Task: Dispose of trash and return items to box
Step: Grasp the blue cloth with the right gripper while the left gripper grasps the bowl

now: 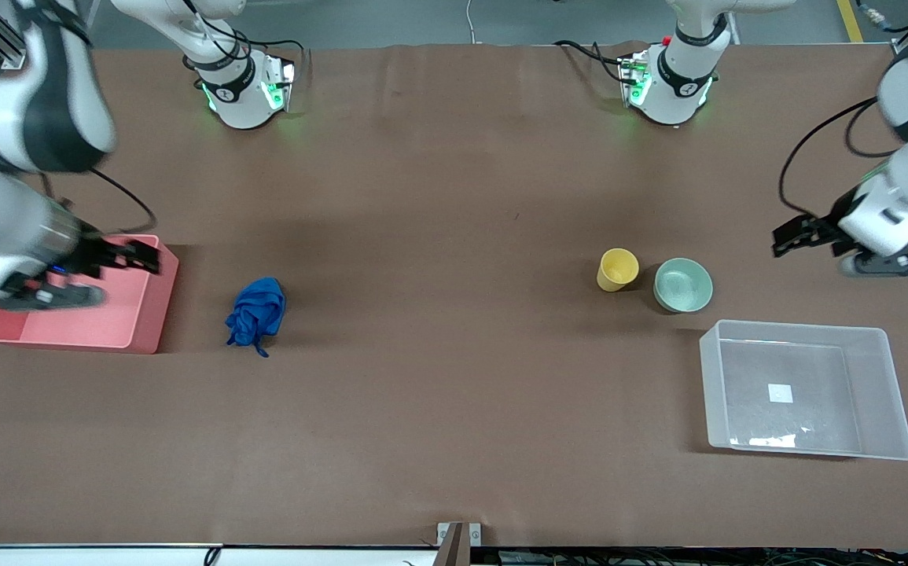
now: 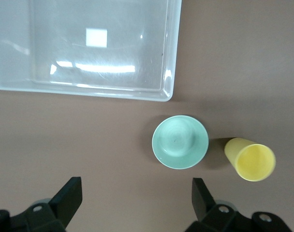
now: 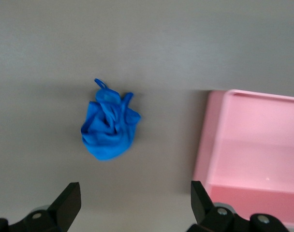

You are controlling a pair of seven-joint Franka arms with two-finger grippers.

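Clear plastic box (image 1: 803,389) sits nearest the front camera, at the left arm's end of the table, open side up with a small white label (image 1: 781,393) on its base; nothing lies in it. Farther from the camera, just beside the box's corner, rests the mint-green bowl (image 1: 683,284), and close beside the bowl, toward the table's middle, stands the yellow cup (image 1: 618,270), tilted slightly; bowl and cup are apart, not touching. At about the same depth, toward the right arm's end, lies the blue cloth wad (image 1: 255,312), bunched on the bare brown table (image 1: 438,393) with a short tail hanging toward the camera; it sits near the pink bin (image 1: 76,303) but apart from it.

Left gripper (image 1: 795,236) hangs over the table at its own end, farther back than the bowl, jaws spread with nothing between them; in the left wrist view the bowl (image 2: 180,141) lies ahead of the gap between the fingers (image 2: 69,198), the cup (image 2: 250,158) off toward one finger. Right gripper (image 1: 139,257) hovers over the pink bin's rim, jaws likewise spread and empty; in the right wrist view the wad (image 3: 108,126) lies ahead of the gap, nearer one finger (image 3: 70,202), with the bin (image 3: 253,150) beside the other.
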